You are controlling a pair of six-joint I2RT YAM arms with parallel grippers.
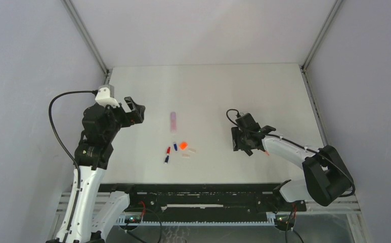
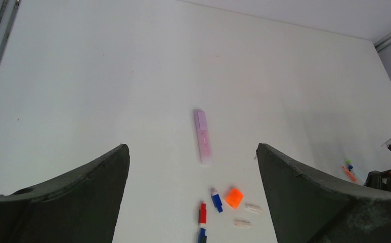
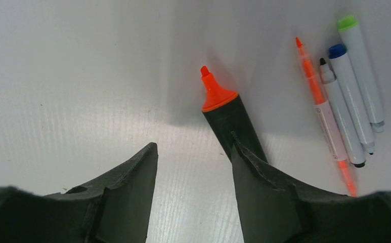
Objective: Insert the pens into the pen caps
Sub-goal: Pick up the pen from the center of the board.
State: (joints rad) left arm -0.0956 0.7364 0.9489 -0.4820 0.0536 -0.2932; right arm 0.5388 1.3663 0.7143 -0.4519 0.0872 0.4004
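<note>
The black highlighter (image 3: 228,119) with its orange tip bare lies on the table, its rear end hidden under my right finger (image 3: 264,187). My right gripper (image 3: 193,144) is open, low over the table, with only bare table between the jaws. Right of it lie thin pens: an orange one (image 3: 324,116), a black-tipped one (image 3: 342,114), a blue-tipped one (image 3: 352,96) and a green-tipped one (image 3: 362,71). The lilac highlighter (image 2: 202,136) lies mid-table. Nearer sit the caps: orange (image 2: 234,197), blue (image 2: 216,199), red (image 2: 202,213) and two pale ones (image 2: 254,208). My left gripper (image 2: 191,147) hangs wide open above, holding nothing.
Grey walls and metal rails (image 1: 312,96) bound the white table (image 1: 208,91). The right arm (image 1: 304,157) reaches in from the right front. A black rail (image 1: 203,195) runs along the near edge between the arm bases.
</note>
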